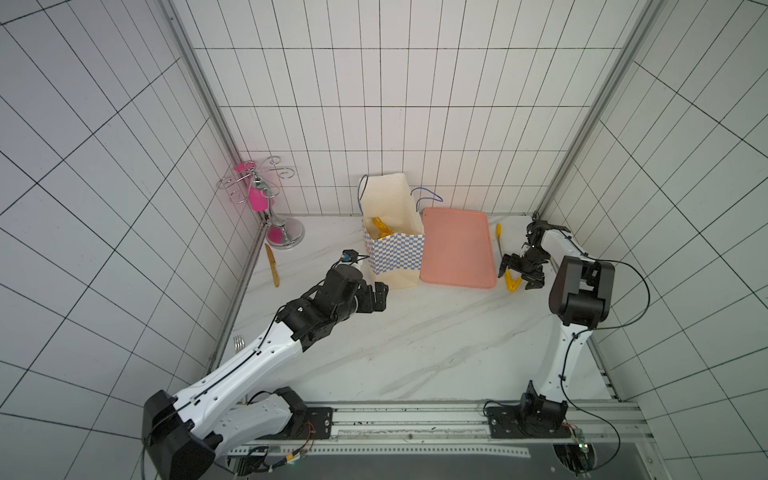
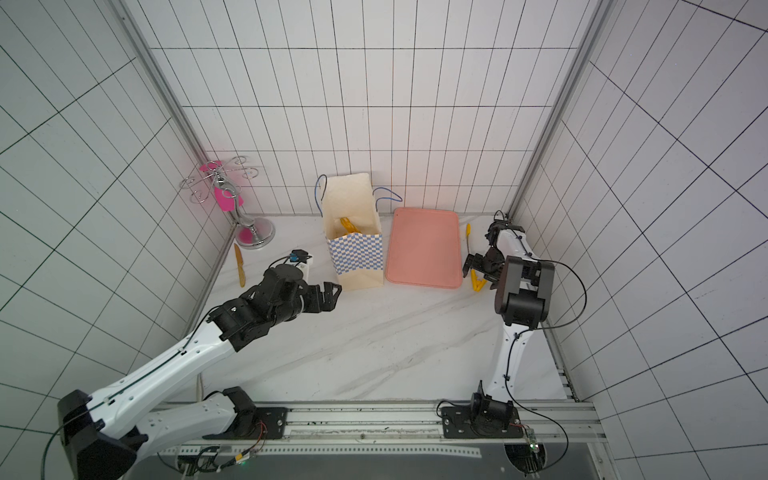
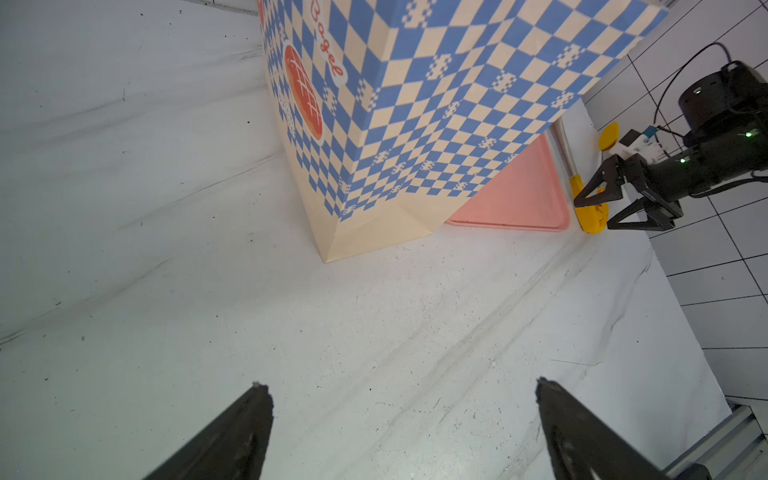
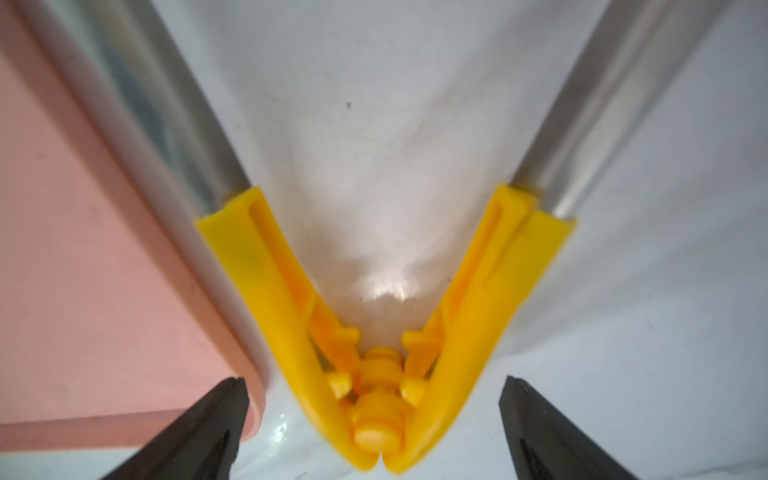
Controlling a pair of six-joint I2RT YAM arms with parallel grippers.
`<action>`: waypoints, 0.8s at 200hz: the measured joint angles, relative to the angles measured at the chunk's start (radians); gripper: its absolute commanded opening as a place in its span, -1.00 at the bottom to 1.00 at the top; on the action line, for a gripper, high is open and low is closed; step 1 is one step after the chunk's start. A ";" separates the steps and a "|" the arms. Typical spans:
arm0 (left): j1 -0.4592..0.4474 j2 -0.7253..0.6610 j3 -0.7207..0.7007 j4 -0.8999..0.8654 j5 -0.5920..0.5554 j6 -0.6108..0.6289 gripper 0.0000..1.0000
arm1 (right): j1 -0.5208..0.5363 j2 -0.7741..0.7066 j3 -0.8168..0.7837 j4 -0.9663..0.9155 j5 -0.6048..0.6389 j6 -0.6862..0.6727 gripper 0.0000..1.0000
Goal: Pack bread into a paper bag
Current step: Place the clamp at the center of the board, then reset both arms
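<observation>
Golden bread point(image 1: 380, 226) sits inside the bag point(image 1: 395, 257), tray point(image 1: 457, 249) bare. Right claw point(image 4: 374, 380) spread wide astride the tongs point(image 4: 266, 266) at their hinge, gripping nothing; they lie loose, seemingly finished with. Left claw point(image 3: 400, 383) wide, empty, beside the bag.

Soft, even light is falling from overhead in both top views, keeping the white table point(image 1: 415, 340) bright, with only faint, smudgy shadows lying on it. The tiled walls point(image 1: 83, 208) are greying toward the picture corners, and their grid lines are bowing at the edges from the wide lens. A pink glow is spilling onto the wall behind the pink item point(image 1: 256, 198) hanging on the metal stand point(image 1: 291, 235). In the left wrist view the paper bag point(image 3: 415, 104) is showing crisp. The right wrist view is running soft: the yellow tongs point(image 4: 374, 415) are blurring up close, and a small glare spot is shining on the table between their arms.
</observation>
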 measured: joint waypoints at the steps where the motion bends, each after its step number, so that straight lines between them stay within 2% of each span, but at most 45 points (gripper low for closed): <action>1: 0.000 0.000 0.000 0.000 -0.003 0.000 0.98 | 0.000 -0.009 -0.004 0.003 -0.002 0.000 0.98; 31: 0.000 0.055 0.086 -0.027 -0.140 -0.003 0.98 | 0.023 -0.285 -0.062 0.056 -0.005 0.003 0.98; 54: 0.000 0.090 0.186 0.023 -0.313 0.051 0.98 | 0.087 -0.552 -0.123 0.182 0.116 0.017 0.98; 65: 0.000 0.089 0.191 0.092 -0.382 0.119 0.98 | 0.132 -0.708 -0.248 0.318 0.164 -0.001 0.97; 70: 0.001 0.085 0.179 0.151 -0.397 0.191 0.98 | 0.149 -0.776 -0.319 0.386 0.166 -0.023 0.98; 93: 0.002 0.076 0.040 0.420 -0.485 0.402 0.98 | 0.177 -1.031 -0.712 0.753 0.103 -0.164 0.97; 108: 0.029 0.082 -0.061 0.531 -0.513 0.463 0.98 | 0.154 -1.096 -0.921 0.941 0.073 -0.179 0.97; 123: 0.097 0.080 -0.166 0.618 -0.502 0.483 0.98 | 0.124 -1.096 -1.069 1.054 0.055 -0.165 0.97; 160: 0.287 0.006 -0.415 0.815 -0.444 0.483 0.98 | 0.108 -1.114 -1.252 1.252 0.043 -0.133 0.97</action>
